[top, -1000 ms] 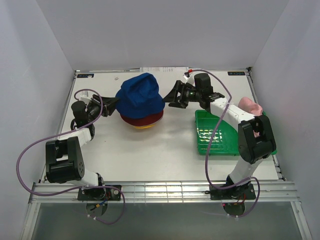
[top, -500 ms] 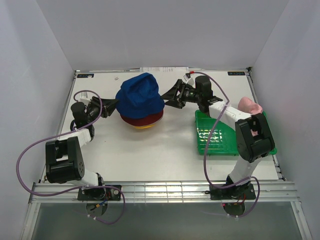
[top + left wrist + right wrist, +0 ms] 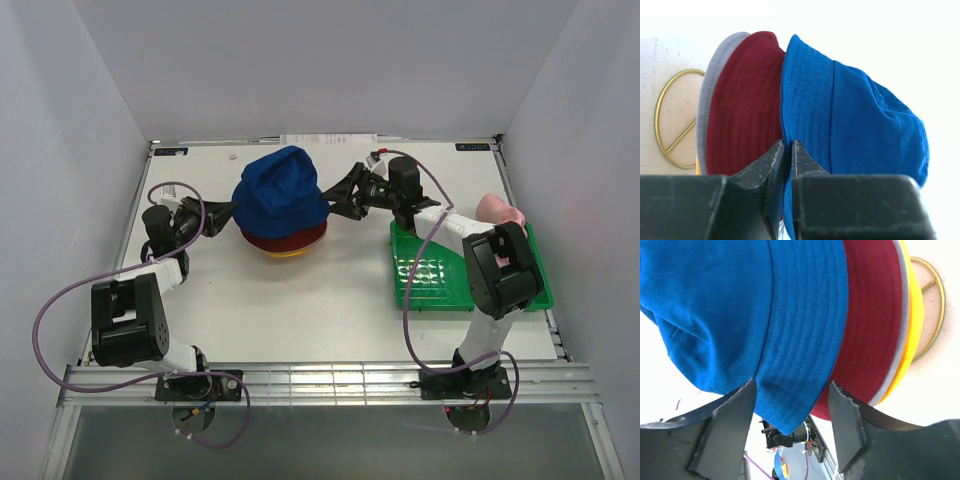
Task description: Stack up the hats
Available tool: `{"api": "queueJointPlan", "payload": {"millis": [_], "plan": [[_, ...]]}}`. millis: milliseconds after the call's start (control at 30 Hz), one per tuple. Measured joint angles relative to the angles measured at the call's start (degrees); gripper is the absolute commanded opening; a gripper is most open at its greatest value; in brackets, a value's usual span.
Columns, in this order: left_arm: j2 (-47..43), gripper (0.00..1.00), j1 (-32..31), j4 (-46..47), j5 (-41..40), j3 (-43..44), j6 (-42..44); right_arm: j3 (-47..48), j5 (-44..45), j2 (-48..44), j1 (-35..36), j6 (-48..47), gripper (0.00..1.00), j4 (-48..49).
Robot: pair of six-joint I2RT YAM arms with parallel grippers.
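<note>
The hats are piled at the table's middle: the royal blue hat (image 3: 280, 192) on top, over the dark red hat (image 3: 300, 240) and the yellow hat (image 3: 283, 254). In the left wrist view my left gripper (image 3: 788, 148) is shut on the brim of the blue hat (image 3: 855, 115), beside the dark red hat (image 3: 740, 115) and the grey hat's rim (image 3: 710, 95). My right gripper (image 3: 793, 405) is open, and the blue hat's brim (image 3: 800, 340) hangs between its fingers (image 3: 732, 425) without being pinched. From above, the left gripper (image 3: 228, 211) and the right gripper (image 3: 336, 200) flank the pile. The pink hat (image 3: 498, 212) lies far right.
A green plastic tray (image 3: 440, 285) lies right of the pile under the right arm. A thin gold wire stand (image 3: 670, 120) sits under the pile, also visible as a gold ring (image 3: 934, 315) in the right wrist view. White walls enclose the table.
My left gripper's jaws have closed onto the blue hat's brim. My right gripper has moved left until its open jaws are around the brim's other side.
</note>
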Motion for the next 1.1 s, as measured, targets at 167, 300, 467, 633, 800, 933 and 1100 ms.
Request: {"api": "queueJointPlan", "payload": {"millis": [167, 300, 467, 633, 800, 933, 1100], "plan": [[0.0, 0.13, 0.0, 0.0, 0.0, -0.2, 0.1, -0.1, -0.1, 1.3, 0.1, 1.4, 0.55, 1.9], [0.0, 0.11, 0.0, 0.0, 0.0, -0.3, 0.2, 0.0, -0.2, 3.0, 0.4, 2.1, 0.45, 2.5], [0.0, 0.09, 0.0, 0.0, 0.0, -0.3, 0.2, 0.7, -0.2, 4.7, 0.4, 2.6, 0.26, 2.6], [0.0, 0.05, 0.0, -0.1, 0.0, -0.5, 0.2, 2.3, 0.1, 5.9, 0.4, 2.4, 0.13, 1.9], [0.0, 0.04, 0.0, -0.4, 0.0, -0.8, 0.3, 3.1, 0.6, 6.5, 0.4, 2.3, 0.35, 1.4], [0.0, 0.04, 0.0, -0.7, 0.0, -0.9, 0.5, 3.0, 1.0, 6.5, 0.4, 2.3, 0.54, 1.6], [0.0, 0.04, 0.0, -0.9, 0.0, -0.9, 0.8, 1.8, 1.7, 6.3, 0.4, 3.0, 0.59, 2.2]]}}
